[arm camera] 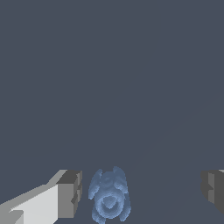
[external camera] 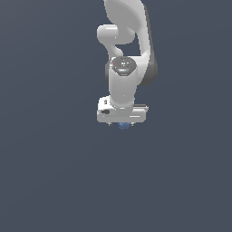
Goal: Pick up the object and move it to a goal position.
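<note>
So the blue lumpy object is sitting down between the two fingers, mottled light and dark blue, looking a bit like a tiny blobby figure. In the wrist view it's lying much closer to one fingertip than the other, just beside the first with a thin sliver of gap showing, and well apart from the second. So the jaws are spread wide and nothing is being squeezed yet.

From the exterior view, the object is peeking out as a small blue speck right under the white gripper, roughly in the middle of the scene. The Panda arm is reaching straight down over it. Whether the object is resting on the dark floor is hard to call, since the flat grey gives no shadow to go by, but I'd guess it is.

Progress-wise: the reach looks about done, with the fingers straddling the thing. The grasp, the lift and the carry are all remaining. No goal marker is showing in either view, so I can't say where it's heading. I'd also guess the off-centre placement means the object could get nudged sideways as the fingers close.
</note>
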